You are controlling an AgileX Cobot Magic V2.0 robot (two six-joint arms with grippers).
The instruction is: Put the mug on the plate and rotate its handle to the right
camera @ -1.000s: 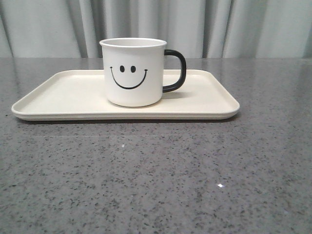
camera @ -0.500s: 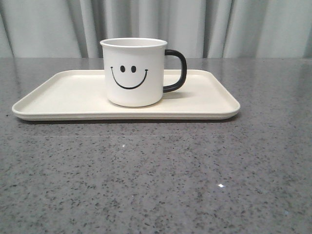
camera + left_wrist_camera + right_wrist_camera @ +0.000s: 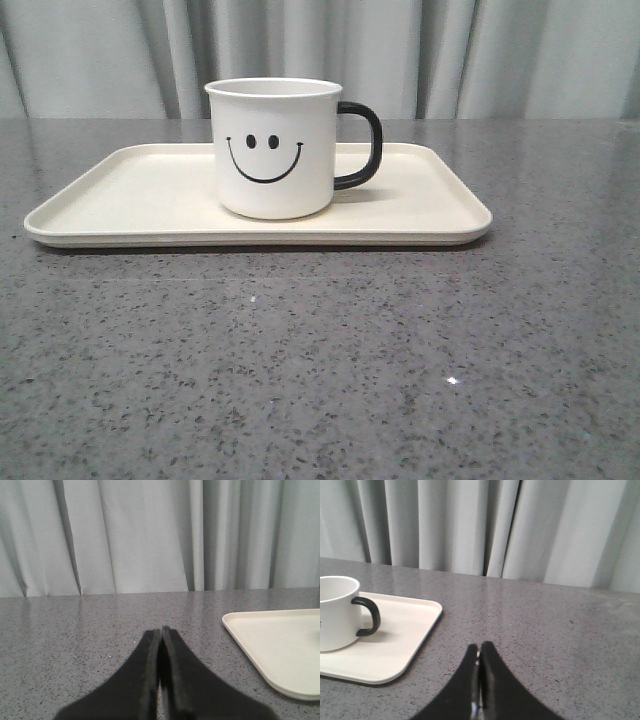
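The white mug (image 3: 272,150) with a black smiley face stands upright on the cream plate (image 3: 120,195), near its middle. Its black handle (image 3: 362,146) points to the right in the front view. No gripper appears in the front view. In the left wrist view my left gripper (image 3: 161,630) is shut with nothing in it, over bare table, a corner of the plate (image 3: 280,645) off to one side. My right gripper (image 3: 479,646) is shut and empty too, apart from the plate (image 3: 395,645); the mug (image 3: 337,612) and its handle (image 3: 369,616) show beyond it.
The grey speckled table (image 3: 320,360) spreads all round the plate. A pale pleated curtain (image 3: 450,55) hangs behind the table's far edge.
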